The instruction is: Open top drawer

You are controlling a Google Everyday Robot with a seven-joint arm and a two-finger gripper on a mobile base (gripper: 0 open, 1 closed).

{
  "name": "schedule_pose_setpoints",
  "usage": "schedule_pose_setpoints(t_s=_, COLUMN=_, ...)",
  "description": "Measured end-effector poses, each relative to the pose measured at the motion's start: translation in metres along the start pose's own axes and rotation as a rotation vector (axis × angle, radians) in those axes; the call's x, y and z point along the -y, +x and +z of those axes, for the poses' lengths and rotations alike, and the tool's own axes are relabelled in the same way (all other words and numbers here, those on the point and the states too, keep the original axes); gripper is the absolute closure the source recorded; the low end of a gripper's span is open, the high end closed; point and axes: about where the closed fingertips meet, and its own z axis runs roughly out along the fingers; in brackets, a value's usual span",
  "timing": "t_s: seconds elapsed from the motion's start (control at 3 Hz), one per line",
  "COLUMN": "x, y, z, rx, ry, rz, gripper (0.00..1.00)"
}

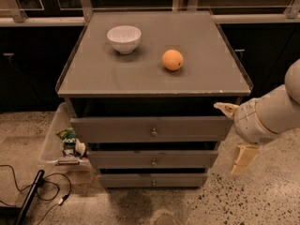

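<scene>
The top drawer [117, 128] is the widest grey front of the cabinet, with a small round metal knob [153, 132] at its centre. A dark gap shows between its upper edge and the cabinet top. My gripper [235, 134] is at the right of the cabinet, beside the drawer's right end and level with it. Its two cream fingers are spread far apart, one finger [226, 109] near the drawer's upper right corner and the other [243, 158] lower down. It holds nothing and does not touch the knob.
Two narrower grey drawers [153, 159] sit below. On the cabinet top [201, 55] stand a white bowl [124, 38] and an orange [172, 59]. A clear bin [51, 139] with packets is on the floor at the left, with black cables [33, 193] nearby.
</scene>
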Motion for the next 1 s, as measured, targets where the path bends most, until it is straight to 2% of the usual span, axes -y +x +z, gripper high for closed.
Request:
schedule_pose_setpoints(t_s=0.33, x=0.021, y=0.007, z=0.019, rx=0.020, ry=0.073, rz=-0.042, gripper=0.00)
schedule_pose_setpoints(t_s=0.67, x=0.041, y=0.006, z=0.043, rx=0.056, ry=0.096, rz=-0.106, gripper=0.00)
schedule_pose_setpoints(t_s=1.0, x=0.050, y=0.005, z=0.078, rx=0.072, ry=0.055, rz=-0.147, gripper=0.00)
